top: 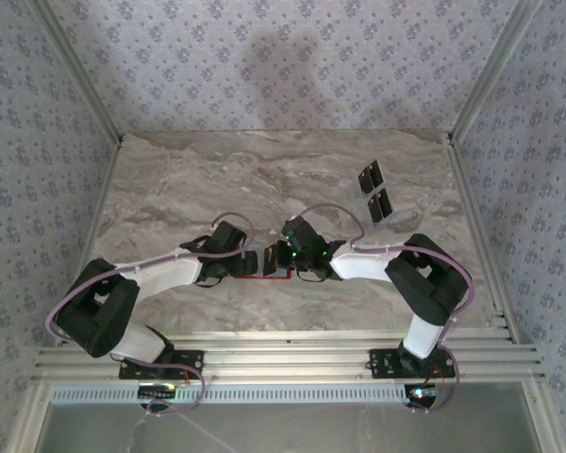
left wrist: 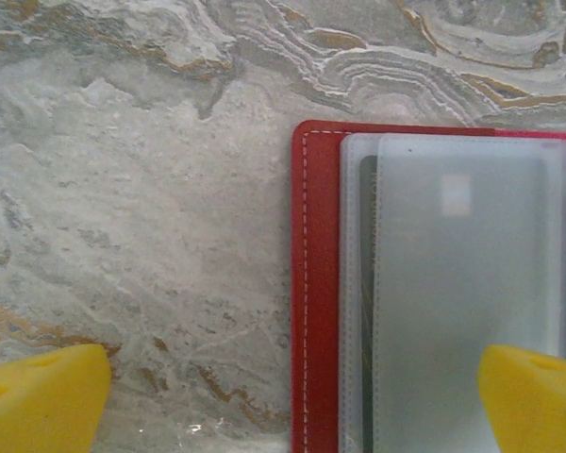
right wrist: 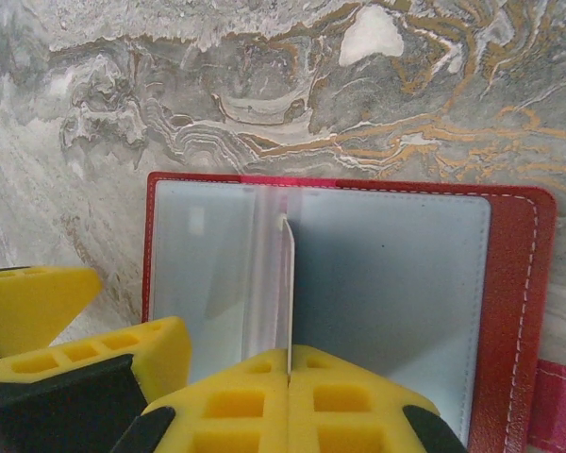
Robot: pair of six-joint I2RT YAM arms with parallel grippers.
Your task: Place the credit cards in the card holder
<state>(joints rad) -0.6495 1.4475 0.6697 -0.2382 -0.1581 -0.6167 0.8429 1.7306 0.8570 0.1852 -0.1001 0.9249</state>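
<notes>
The card holder [right wrist: 509, 311] is lying open on the bench [top: 217, 179], around the middle of the near side, between the two wrists. Its grey pockets are facing up and its red stitched border is framing them. The right fingers [right wrist: 358, 406] are pressing together on a dark credit card, holding it standing on edge along the fold, and the pockets on either side are lying bare. The left fingers [left wrist: 38, 406] are standing spread wide and gripping nothing: one tip is hanging over bare marble just outside the holder's red edge, the other over a grey pocket. Two credit cards [top: 370, 177] are lying flat at the far right, tilted, just beside each other, near the right rail and well apart from the holder. Bare marble is stretching open behind the holder and across the far left, and the strip between the cards and the right wrist is also lying free
</notes>
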